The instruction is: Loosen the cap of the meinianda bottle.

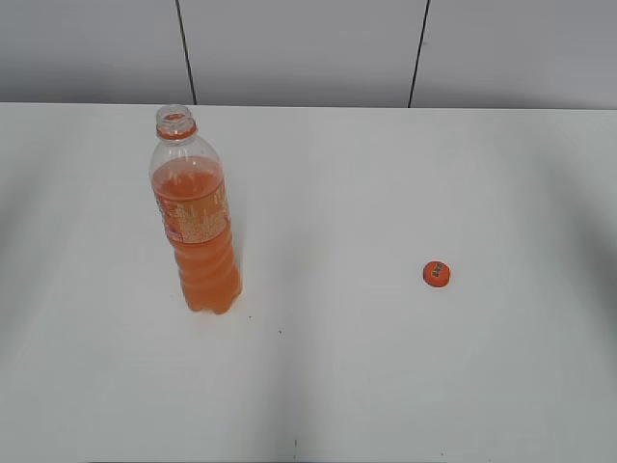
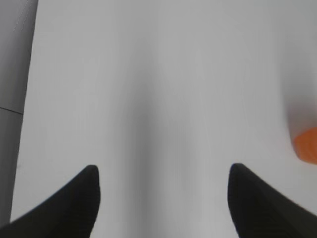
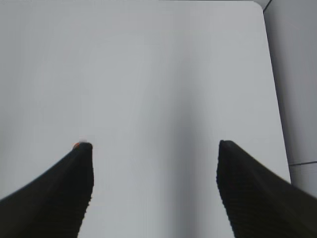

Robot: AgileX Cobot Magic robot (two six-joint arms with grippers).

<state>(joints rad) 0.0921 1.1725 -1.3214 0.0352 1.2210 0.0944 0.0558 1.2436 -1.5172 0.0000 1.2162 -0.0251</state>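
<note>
The meinianda bottle (image 1: pixel 196 222) stands upright on the left of the white table, its mouth open and uncapped, orange neck ring showing. The orange cap (image 1: pixel 437 274) lies flat on the table to the right, well apart from the bottle. Neither gripper shows in the exterior view. In the left wrist view my left gripper (image 2: pixel 163 171) is open and empty over bare table, with an orange blur of the bottle (image 2: pixel 307 144) at the right edge. In the right wrist view my right gripper (image 3: pixel 154 146) is open and empty; a sliver of the cap (image 3: pixel 76 145) peeks behind its left fingertip.
The white table (image 1: pixel 386 367) fills the view, with a grey panelled wall (image 1: pixel 308 48) behind it. The table's left edge (image 2: pixel 27 99) shows in the left wrist view, and its right edge and far corner (image 3: pixel 270 74) show in the right wrist view.
</note>
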